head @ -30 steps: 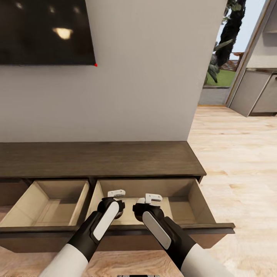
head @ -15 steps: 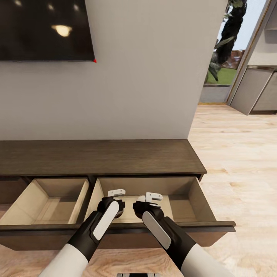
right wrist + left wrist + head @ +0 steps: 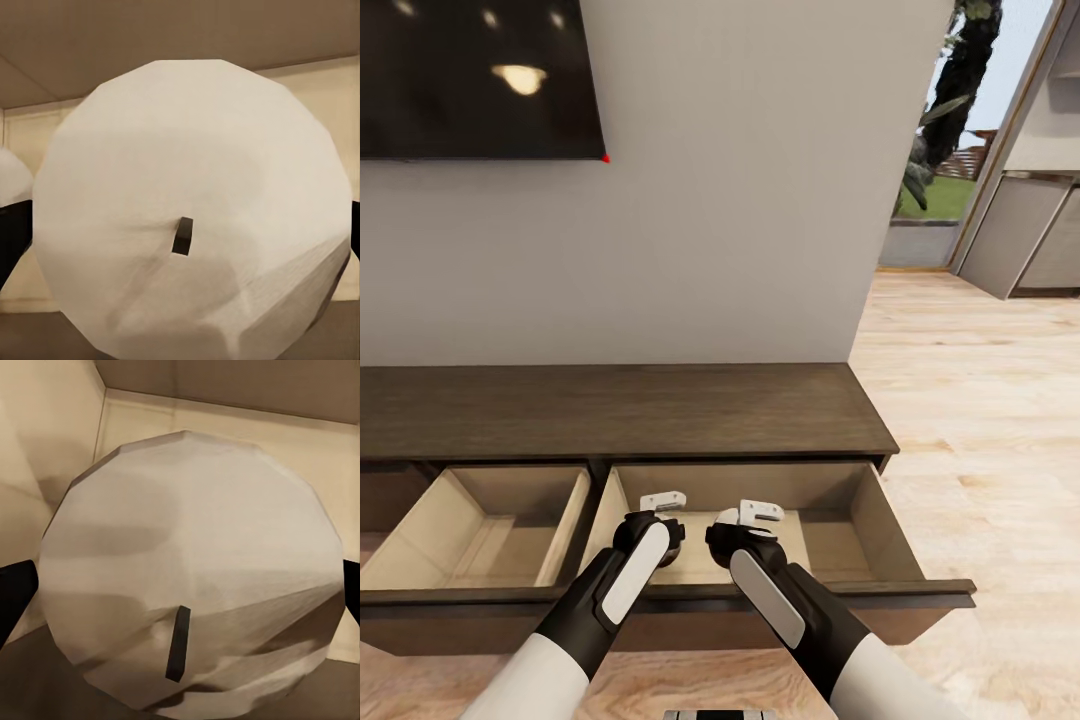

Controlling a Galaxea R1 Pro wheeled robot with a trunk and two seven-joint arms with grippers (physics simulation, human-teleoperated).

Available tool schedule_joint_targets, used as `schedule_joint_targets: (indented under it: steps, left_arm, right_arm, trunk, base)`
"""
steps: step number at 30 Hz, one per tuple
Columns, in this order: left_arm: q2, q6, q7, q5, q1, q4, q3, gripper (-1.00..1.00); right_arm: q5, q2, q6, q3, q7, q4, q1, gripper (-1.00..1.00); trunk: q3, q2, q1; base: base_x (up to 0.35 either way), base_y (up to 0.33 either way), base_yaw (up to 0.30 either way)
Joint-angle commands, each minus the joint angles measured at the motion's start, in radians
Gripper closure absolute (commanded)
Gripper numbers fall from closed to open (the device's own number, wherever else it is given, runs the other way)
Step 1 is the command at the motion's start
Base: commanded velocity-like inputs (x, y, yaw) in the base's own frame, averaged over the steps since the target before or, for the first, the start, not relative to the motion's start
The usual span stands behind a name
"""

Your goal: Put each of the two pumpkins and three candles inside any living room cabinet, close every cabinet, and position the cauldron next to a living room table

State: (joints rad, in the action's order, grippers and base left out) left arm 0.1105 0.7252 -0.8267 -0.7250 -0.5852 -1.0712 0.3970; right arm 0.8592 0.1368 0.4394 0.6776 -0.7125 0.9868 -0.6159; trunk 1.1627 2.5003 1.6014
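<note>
Head view: both pincers, left (image 3: 663, 500) and right (image 3: 760, 514), hang over the open right drawer (image 3: 830, 535) of the dark cabinet (image 3: 620, 410), under the TV (image 3: 470, 75), plank floor (image 3: 980, 400) alongside. Left wrist view: a cream candle (image 3: 187, 562) pinched between dark fingers (image 3: 13, 592), wick (image 3: 178, 643) facing the camera, axis along the fingers. Right wrist view: another candle (image 3: 191, 202) gripped likewise.

Two candles (image 3: 187, 562) (image 3: 191, 210) — two open drawers (image 3: 480, 525) (image 3: 830, 530) — one cabinet (image 3: 620, 410)
</note>
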Motion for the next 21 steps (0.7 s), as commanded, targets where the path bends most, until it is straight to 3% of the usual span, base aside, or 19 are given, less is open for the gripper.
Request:
schedule_joint_targets:
  steps: [1, 18, 21]
  left_arm:
    - [0.0, 0.0, -0.011, -0.01, -0.001, -0.001, 0.002, 1.0]
    - [0.0, 0.0, -0.012, -0.01, -0.001, -0.001, 0.002, 1.0]
    - [0.0, -0.001, -0.012, -0.01, -0.001, -0.001, 0.003, 1.0]
  right_arm:
    - [0.006, 0.0, 0.002, 0.002, -0.007, 0.001, -0.001, 1.0]
    - [0.006, 0.0, 0.002, 0.002, -0.007, 0.0, -0.001, 1.0]
    - [0.006, 0.0, 0.002, 0.002, -0.007, 0.0, -0.001, 1.0]
  trunk:
    - [0.001, 0.0, 0.0]
    - [0.001, 0.0, 0.0]
    - [0.013, 0.001, 0.001]
  base:
    - [0.032, 0.0, 0.0]
    - [0.049, 0.0, 0.0]
    - [0.0, 0.0, 0.0]
